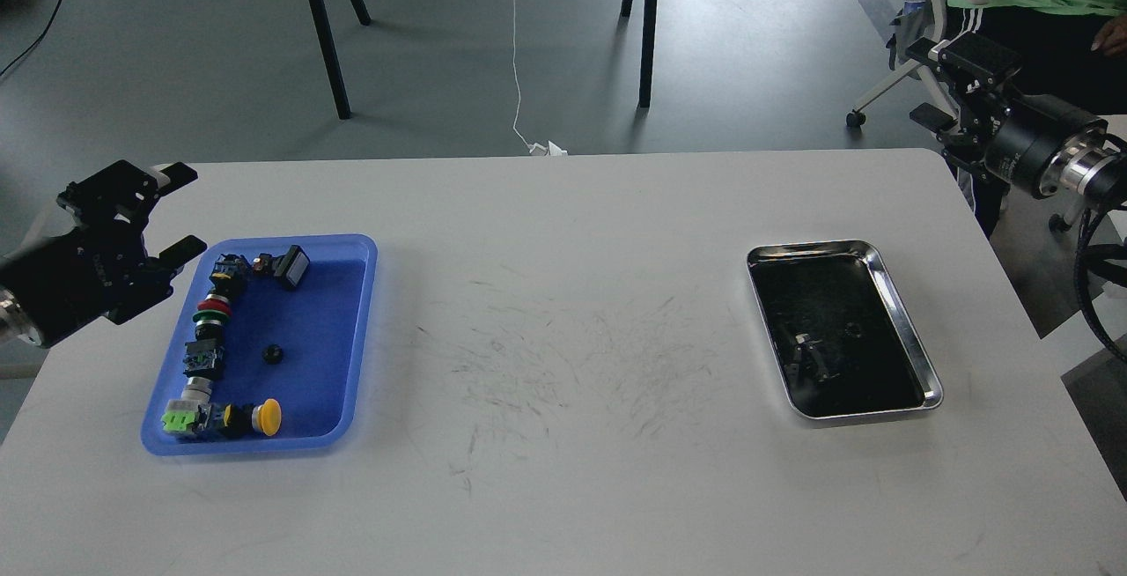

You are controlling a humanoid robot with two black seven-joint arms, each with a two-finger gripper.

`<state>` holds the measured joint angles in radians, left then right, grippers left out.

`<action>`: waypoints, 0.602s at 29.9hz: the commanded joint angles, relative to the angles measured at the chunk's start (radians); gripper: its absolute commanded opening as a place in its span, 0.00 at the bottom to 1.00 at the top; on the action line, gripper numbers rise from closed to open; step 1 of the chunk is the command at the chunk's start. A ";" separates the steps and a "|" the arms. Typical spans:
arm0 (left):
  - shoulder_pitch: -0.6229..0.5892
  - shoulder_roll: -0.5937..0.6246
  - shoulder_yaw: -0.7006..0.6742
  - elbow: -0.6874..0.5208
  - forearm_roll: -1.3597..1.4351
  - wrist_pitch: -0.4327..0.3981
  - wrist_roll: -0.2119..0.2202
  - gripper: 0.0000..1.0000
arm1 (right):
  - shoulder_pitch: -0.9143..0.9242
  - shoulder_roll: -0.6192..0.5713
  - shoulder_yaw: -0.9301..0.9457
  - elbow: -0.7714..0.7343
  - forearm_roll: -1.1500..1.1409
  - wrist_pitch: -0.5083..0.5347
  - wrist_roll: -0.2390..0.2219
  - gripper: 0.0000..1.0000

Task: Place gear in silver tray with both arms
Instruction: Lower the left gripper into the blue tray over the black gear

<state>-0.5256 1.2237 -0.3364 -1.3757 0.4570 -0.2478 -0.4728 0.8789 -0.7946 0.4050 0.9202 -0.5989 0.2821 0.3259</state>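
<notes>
2 grippers, left one moving: left gripper (176, 210) jaws open, empty, beside blue tray (352, 329); right gripper (946, 83) jaws unclear; silver tray (907, 321) awaits.

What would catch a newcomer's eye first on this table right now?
The bright blue plastic tray at the table's left, holding a row of colourful push-button switches and a small black gear. Across the white table, on the right, lies the shiny rectangular silver tray, nothing in it. The left pincer hangs open just beside the blue tray's far-left corner.
</notes>
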 commanded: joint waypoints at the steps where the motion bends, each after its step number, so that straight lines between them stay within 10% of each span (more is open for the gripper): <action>1: -0.008 0.020 -0.003 -0.003 0.020 0.004 -0.004 0.99 | -0.009 0.000 0.000 0.000 0.001 0.000 0.002 0.91; 18: -0.019 0.025 0.040 -0.105 0.342 0.136 0.005 0.99 | -0.020 0.002 0.006 0.003 0.030 0.002 0.009 0.92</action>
<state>-0.5325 1.2501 -0.3032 -1.4640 0.6422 -0.1291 -0.4658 0.8592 -0.7943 0.4098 0.9232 -0.5784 0.2827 0.3344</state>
